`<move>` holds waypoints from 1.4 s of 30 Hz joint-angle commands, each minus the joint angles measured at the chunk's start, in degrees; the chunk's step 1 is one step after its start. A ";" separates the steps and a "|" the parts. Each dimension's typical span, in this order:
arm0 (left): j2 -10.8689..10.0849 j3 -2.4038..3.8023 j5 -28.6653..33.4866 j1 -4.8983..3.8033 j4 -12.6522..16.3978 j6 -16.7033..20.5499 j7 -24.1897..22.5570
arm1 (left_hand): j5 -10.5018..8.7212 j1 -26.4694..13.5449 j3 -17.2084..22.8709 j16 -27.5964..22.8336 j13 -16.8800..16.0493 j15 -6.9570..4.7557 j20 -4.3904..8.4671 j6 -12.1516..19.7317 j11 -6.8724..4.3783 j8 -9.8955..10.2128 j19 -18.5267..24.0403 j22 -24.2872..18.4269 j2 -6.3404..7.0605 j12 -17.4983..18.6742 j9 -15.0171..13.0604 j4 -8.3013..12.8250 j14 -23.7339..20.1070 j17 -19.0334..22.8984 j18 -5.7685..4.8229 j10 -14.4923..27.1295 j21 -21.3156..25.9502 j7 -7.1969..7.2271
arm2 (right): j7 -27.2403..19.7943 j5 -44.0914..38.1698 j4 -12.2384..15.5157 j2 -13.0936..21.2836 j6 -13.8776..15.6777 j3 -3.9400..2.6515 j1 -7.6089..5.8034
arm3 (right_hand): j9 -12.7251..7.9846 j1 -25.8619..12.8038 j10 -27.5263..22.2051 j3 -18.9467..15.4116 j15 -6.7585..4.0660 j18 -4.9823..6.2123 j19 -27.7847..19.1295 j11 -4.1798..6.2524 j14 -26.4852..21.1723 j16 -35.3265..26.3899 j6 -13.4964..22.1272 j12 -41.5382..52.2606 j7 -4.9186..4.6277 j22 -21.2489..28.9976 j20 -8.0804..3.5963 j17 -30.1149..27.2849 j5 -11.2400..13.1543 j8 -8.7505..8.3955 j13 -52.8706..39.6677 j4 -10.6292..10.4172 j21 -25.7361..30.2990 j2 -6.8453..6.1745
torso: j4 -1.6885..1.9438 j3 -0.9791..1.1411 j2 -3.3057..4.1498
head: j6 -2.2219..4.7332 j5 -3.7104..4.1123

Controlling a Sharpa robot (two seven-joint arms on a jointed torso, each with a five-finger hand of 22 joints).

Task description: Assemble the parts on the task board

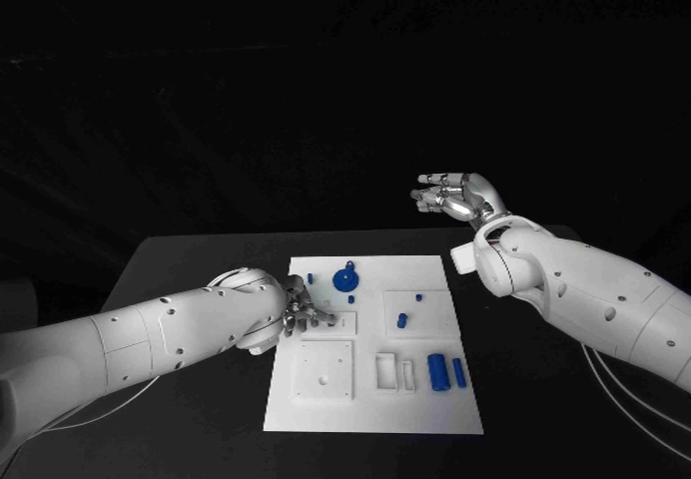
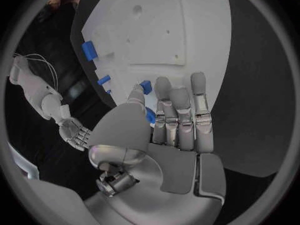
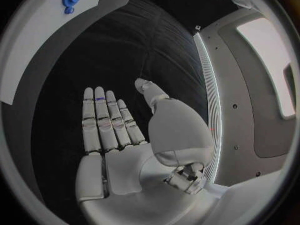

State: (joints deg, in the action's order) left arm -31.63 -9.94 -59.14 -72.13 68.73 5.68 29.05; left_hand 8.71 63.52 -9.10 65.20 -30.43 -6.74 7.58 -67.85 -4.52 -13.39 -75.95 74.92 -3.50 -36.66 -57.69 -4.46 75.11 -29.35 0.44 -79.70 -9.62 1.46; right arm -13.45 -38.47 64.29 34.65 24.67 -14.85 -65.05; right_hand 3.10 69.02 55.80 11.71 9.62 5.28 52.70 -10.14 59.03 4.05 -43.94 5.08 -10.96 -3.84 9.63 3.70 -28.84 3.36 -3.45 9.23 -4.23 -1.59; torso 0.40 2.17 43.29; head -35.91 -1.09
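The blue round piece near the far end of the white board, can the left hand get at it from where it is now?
Probably yes. The left hand rests on the board just short of the blue round piece, and nothing stands between them. The right hand is raised well clear.

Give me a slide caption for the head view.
Left hand rests on the white task board near blue parts; right hand raised, empty.

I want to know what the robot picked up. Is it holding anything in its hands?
The right hand holds nothing. The left hand rests on the task board, but whether it grips a part cannot be told.
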 commanded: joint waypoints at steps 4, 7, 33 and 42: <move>0.23 0.10 1.43 -0.01 0.18 -0.57 0.04 | 2.90 0.92 -1.05 0.34 0.26 -0.18 0.06 0.59 0.03 -0.53 0.03 0.96 -2.39 -0.48 0.27 2.70 -0.01 0.20 -0.44 0.05 0.09 0.08 | -0.26 0.12 0.10 -0.03 -0.87 -0.03 0.05 | -0.09 -0.19 -0.52 -0.27 0.09 0.73 -0.42 0.05 -0.31 -0.31 0.40 0.32 0.14 0.07 0.17 -0.08 -0.25 -0.36 0.05 0.07 0.23 0.41 | -0.03 0.03 0.00 | 0.04 -0.01; 0.22 0.11 1.59 -0.01 0.19 -0.70 -0.05 | 3.09 1.29 -1.83 0.35 0.38 -0.17 0.06 0.75 0.04 -0.72 0.06 0.95 -3.19 -0.56 0.60 3.83 -0.04 0.37 -0.44 0.12 0.05 0.09 | -0.24 0.12 0.10 -0.02 -0.89 -0.03 0.05 | -0.09 -0.19 -0.52 -0.27 0.09 0.73 -0.42 0.05 -0.31 -0.31 0.40 0.32 0.14 0.07 0.17 -0.08 -0.25 -0.36 0.05 0.07 0.23 0.41 | -0.04 0.04 0.00 | 0.07 0.02; -3.03 4.94 6.44 -0.40 1.78 -2.07 0.04 | -5.11 -2.60 3.09 0.81 0.46 0.03 -0.07 1.32 0.24 -0.82 0.34 0.94 7.02 -1.12 1.47 -5.53 -0.62 0.71 -0.44 0.88 -0.11 -0.36 | -0.13 0.12 -0.21 0.35 -1.03 -0.03 0.20 | -0.09 -0.21 -0.59 -0.45 0.11 0.73 -0.45 0.03 -0.36 -0.31 0.48 0.34 0.11 0.07 0.18 -0.09 -0.31 -0.36 0.05 0.04 0.23 0.39 | 0.10 -0.01 -0.04 | 0.31 0.62; -2.72 6.24 9.60 -2.98 -3.29 -5.31 1.41 | -0.46 -1.51 -0.32 -1.43 1.66 1.06 -0.89 3.22 1.41 4.83 0.94 0.02 0.54 0.18 12.44 0.15 -1.87 2.75 -0.44 3.02 2.62 -2.33 | -0.10 0.13 -0.40 0.44 -1.24 -0.03 0.20 | -0.09 -0.25 -0.59 -0.57 0.12 0.73 -0.48 0.03 -0.39 -0.32 0.49 0.36 0.11 0.07 0.19 -0.09 -0.33 -0.36 0.05 0.00 0.23 0.40 | -0.05 0.09 0.02 | 0.59 0.32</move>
State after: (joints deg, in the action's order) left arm -34.58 -3.73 -51.87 -74.92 66.09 3.03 29.81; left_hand 8.22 62.04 -9.23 63.85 -28.85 -5.56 6.87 -64.76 -3.06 -8.78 -75.23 74.94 -2.56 -36.59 -46.03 -4.63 73.53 -26.74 0.44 -77.06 -7.14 -0.80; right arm -13.27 -38.43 63.89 35.10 24.43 -14.85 -64.87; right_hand 3.10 69.02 55.59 11.39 9.62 5.29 52.50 -9.93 59.03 4.05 -43.75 5.08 -10.75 -3.84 9.83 3.71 -28.84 3.36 -3.45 9.24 -4.23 -1.59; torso 0.45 2.17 43.25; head -35.41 -0.62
